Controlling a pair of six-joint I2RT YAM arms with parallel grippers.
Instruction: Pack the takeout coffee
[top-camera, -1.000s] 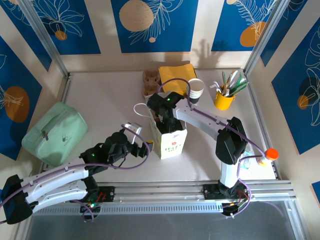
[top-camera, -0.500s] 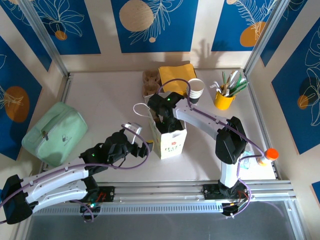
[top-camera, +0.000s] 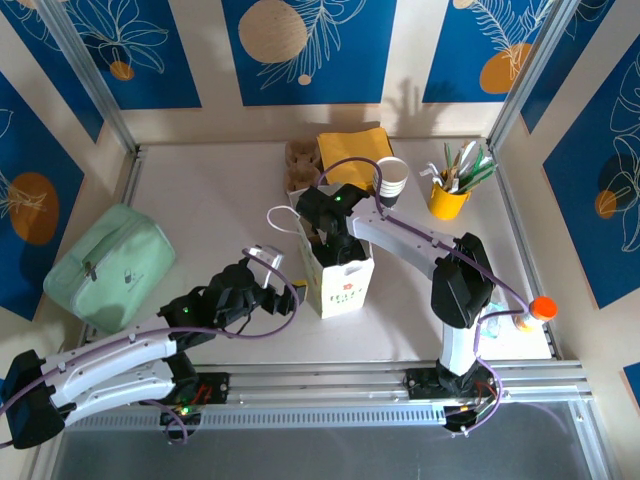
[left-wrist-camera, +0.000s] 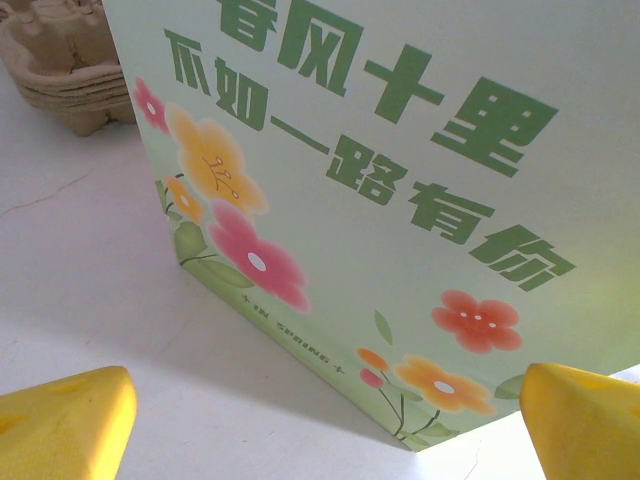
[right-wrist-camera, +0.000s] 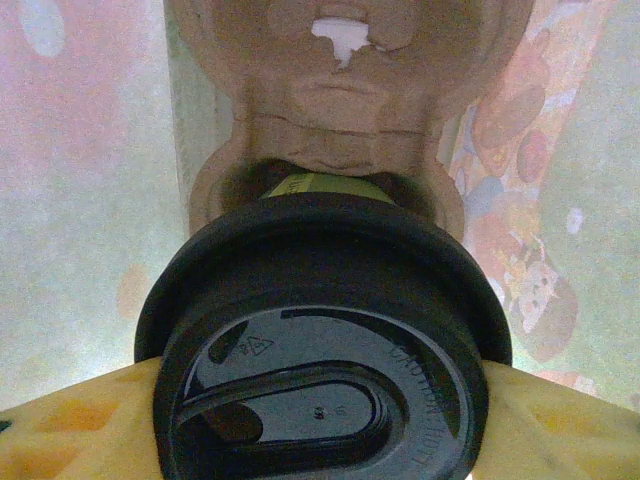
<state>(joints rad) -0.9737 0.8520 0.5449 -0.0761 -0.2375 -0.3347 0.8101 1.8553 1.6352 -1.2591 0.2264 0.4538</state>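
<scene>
Nothing has shifted over the last second: both arms hold the same poses. Inside the flowered paper bag (top-camera: 343, 280), the right gripper (right-wrist-camera: 320, 430) pinches the takeout coffee (right-wrist-camera: 320, 330) by its black lid, a yellow finger pressed on each side. The cup's greenish side dips toward a pocket of the pulp cup carrier (right-wrist-camera: 340, 90) deeper in the bag; whether it is seated I cannot tell. Just beside the bag's printed face, the left gripper (left-wrist-camera: 320, 425) hangs well above the table (left-wrist-camera: 90, 290) with jaws spread wide. A stack of pulp carriers (left-wrist-camera: 55, 70) sits behind the bag.
</scene>
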